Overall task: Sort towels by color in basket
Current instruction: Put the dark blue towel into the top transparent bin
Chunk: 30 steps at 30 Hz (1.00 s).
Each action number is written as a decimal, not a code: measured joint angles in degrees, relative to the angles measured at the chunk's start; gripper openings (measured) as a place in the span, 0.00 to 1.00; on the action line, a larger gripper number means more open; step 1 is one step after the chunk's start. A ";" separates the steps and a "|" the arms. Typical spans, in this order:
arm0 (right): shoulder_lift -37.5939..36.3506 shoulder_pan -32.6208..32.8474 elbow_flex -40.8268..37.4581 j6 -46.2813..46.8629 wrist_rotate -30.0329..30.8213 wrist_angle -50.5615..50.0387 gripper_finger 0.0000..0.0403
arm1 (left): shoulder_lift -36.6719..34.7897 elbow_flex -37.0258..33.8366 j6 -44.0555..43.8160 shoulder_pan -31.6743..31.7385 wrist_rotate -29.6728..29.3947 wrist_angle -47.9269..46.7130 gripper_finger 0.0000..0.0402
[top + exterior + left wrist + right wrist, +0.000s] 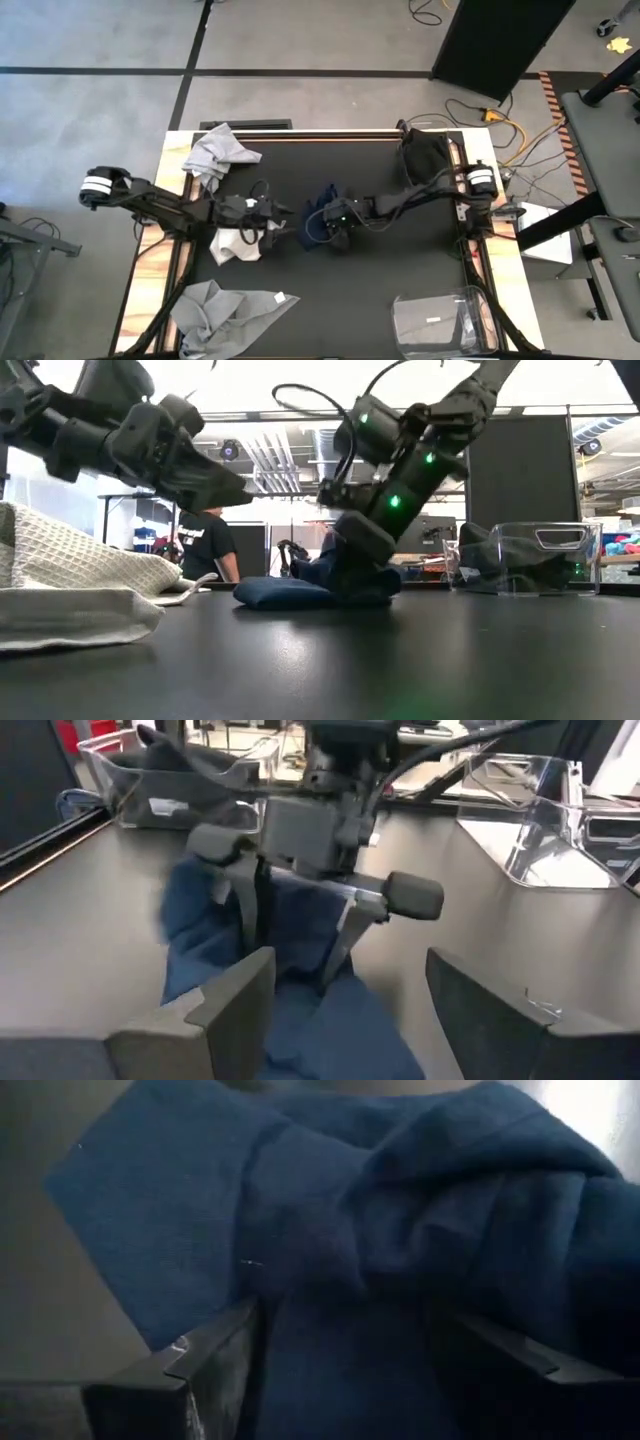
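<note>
Mid-frame on the black counter (400, 260), the navy towel (322, 222) sits crumpled and soft, light enough to lift by a raised fold, with the right gripper (338, 228) jaws spread over it and the left gripper (283, 222) jaws wide, empty, just beside.

The navy towel (330, 1230) at the table's middle is soft, matt cloth with a fine weave. The grey towel (70, 575) at the near left is coarser, with a waffle texture. The table (400, 660) top is smooth, black and faintly glossy, with light wood (150, 265) along its sides. The bin (440, 322) at the near right is clear, shiny plastic.
</note>
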 joint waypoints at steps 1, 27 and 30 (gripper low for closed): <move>0.88 0.01 0.59 0.09 -0.23 -0.44 0.68 | 0.19 -0.74 -0.07 0.00 -0.06 0.82 0.61; -36.32 -0.01 5.51 -6.52 40.09 -50.60 0.04 | 4.88 -1.29 -4.10 -1.60 -4.50 5.95 0.58; -40.14 -1.39 8.10 -6.69 46.88 -61.20 0.03 | 4.16 -1.29 -4.38 -1.60 -4.46 4.11 0.58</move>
